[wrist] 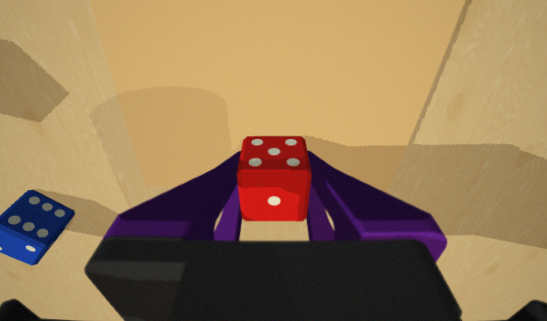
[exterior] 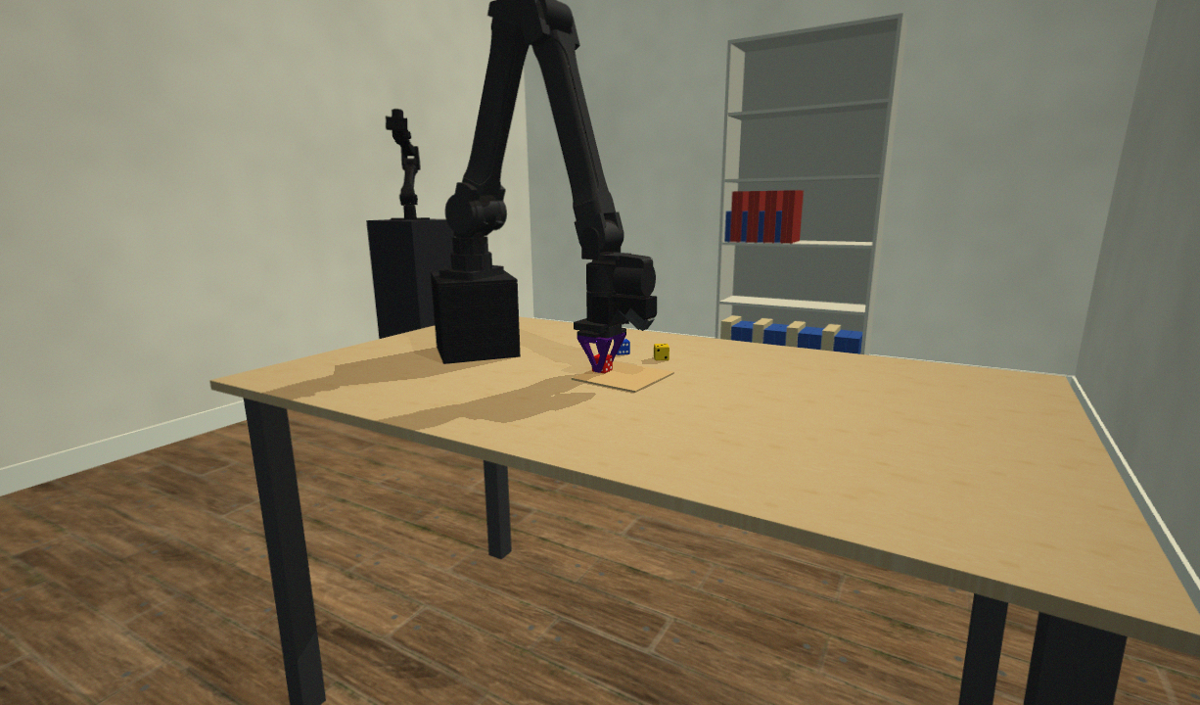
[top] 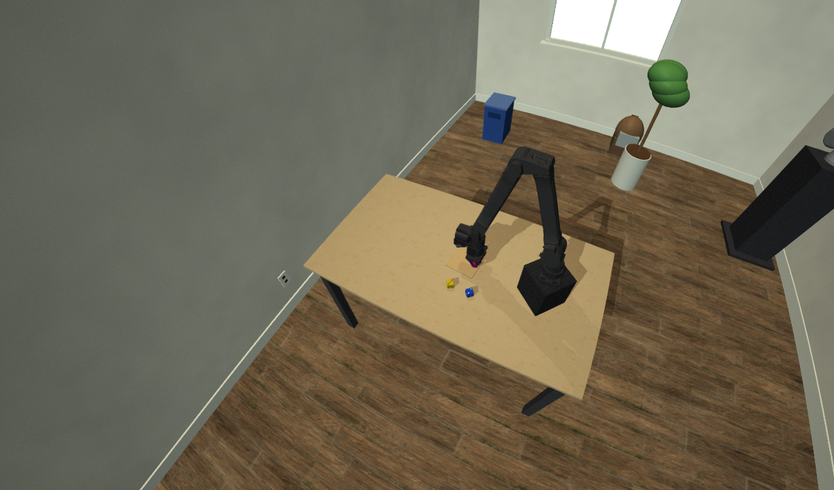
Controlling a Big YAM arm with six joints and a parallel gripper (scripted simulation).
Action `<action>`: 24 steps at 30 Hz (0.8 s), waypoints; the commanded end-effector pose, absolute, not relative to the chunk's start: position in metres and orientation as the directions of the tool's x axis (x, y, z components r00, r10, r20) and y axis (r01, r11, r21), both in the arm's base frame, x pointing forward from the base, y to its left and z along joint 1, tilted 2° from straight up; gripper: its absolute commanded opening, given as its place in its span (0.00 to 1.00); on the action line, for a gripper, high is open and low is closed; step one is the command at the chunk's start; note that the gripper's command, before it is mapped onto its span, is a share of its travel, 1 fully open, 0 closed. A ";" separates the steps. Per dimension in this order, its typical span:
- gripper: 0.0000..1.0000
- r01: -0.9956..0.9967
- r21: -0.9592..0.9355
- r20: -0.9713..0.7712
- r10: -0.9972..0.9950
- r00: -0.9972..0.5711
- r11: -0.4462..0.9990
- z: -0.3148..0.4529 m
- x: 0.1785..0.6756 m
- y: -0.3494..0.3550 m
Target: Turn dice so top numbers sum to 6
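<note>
The red die (wrist: pixel 273 183) is pinched between the purple fingers of the gripper (exterior: pixel 601 354), just over the tan mat (exterior: pixel 632 378) near the middle of the table (exterior: pixel 761 438). The blue die (top: pixel 469 292) and yellow die (top: pixel 449 283) sit off the mat, on the table's long side that runs past the arm's base.
</note>
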State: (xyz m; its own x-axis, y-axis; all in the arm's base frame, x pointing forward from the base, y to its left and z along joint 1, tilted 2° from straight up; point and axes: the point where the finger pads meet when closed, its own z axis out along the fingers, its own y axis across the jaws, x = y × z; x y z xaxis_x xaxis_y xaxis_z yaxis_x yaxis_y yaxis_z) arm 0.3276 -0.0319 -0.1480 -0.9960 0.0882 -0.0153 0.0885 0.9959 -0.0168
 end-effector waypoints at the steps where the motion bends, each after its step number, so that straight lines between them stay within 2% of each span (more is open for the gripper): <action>1: 0.26 0.090 -0.017 -0.064 0.088 -0.994 0.996 -0.142 0.346 -0.036; 24: 0.26 0.089 -0.017 -0.058 0.088 -0.994 0.996 -0.144 0.345 -0.036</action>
State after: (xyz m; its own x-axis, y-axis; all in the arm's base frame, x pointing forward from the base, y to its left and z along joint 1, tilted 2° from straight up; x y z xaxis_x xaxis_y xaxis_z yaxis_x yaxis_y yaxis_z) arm 0.3284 -0.0320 -0.1479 -0.9959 0.0882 -0.0183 0.0885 0.9959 -0.0168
